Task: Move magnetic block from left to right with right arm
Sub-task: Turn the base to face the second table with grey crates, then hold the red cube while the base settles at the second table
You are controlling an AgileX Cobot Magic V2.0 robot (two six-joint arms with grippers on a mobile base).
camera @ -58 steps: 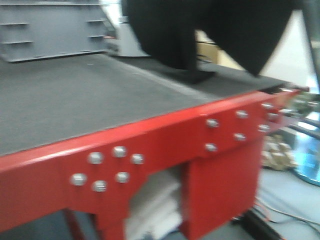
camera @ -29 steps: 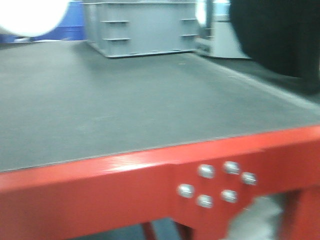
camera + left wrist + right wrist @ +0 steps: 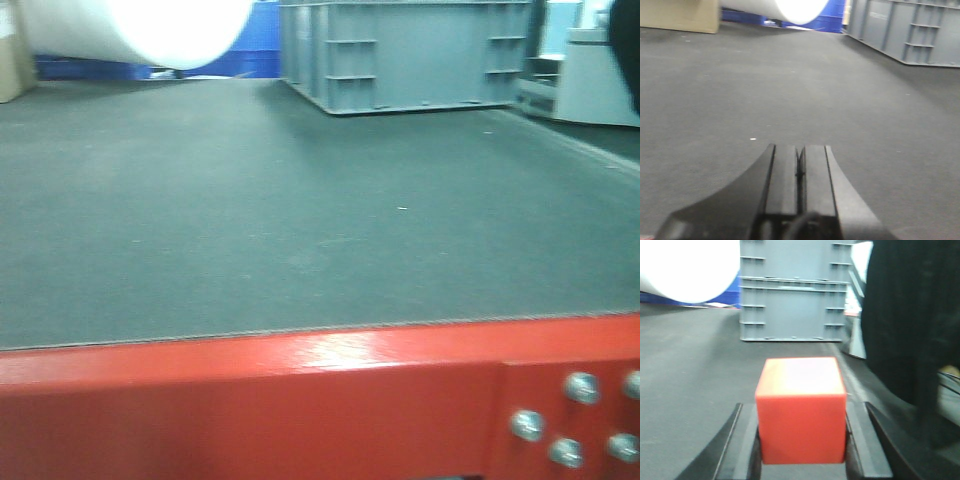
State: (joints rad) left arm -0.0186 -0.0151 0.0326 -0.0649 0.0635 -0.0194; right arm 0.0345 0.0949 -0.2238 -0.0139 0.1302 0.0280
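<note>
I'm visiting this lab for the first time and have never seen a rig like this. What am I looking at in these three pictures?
This is a two-armed robot at a work table. The front view looks across the table, which has a red bolted frame topped with a grey mat, and a grey crate at the far side. The other two cameras ride on the robot's wrists, each looking out along its own pincer. The left gripper is shut on nothing, well above the mat. The right gripper has its two black fingers closed on the sides of the magnetic block, a small red cube. The cube is lifted off the mat.
</note>
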